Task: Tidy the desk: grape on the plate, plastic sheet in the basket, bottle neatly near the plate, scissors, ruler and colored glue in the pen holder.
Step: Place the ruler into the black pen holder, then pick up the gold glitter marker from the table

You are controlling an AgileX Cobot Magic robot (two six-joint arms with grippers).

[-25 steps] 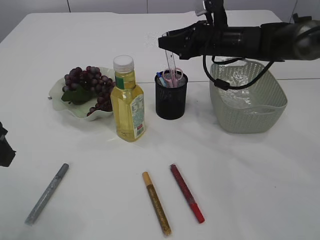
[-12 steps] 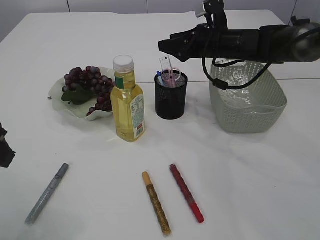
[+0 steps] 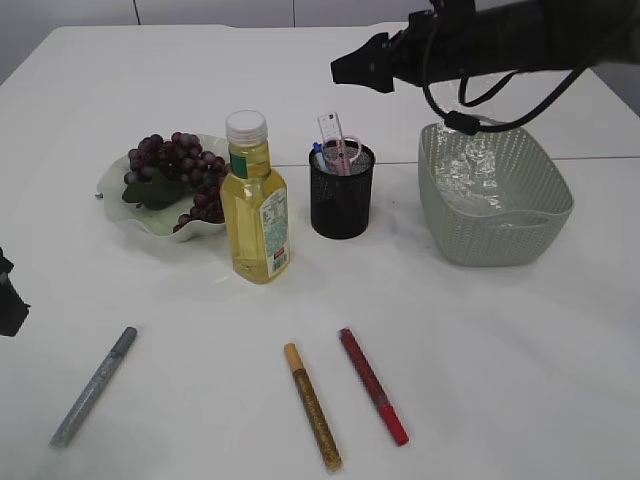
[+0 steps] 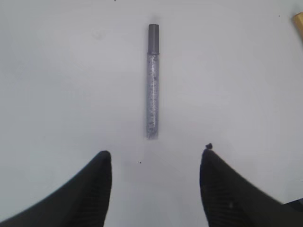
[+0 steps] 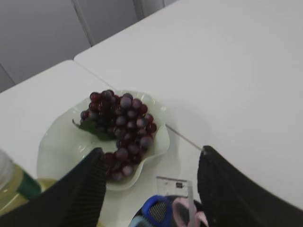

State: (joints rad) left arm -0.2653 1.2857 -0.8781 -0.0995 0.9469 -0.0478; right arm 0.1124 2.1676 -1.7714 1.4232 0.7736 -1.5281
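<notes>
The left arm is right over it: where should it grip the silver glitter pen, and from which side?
Grip the silver glitter pen mid-barrel, from straight above. It lies flat on the bare desk, so the open left gripper should turn until its jaws straddle the slim barrel across its width.

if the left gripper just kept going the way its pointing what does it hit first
Most likely the silver glue pen, which lies on the desk straight ahead of the open left gripper, centred between its fingertips. Nothing else shows in that line, though the gripper's height above the desk is unclear.

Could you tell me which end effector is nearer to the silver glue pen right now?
Left. The left end effector hovers just short of the silver glue pen; the right end effector is above the pen holder.
</notes>
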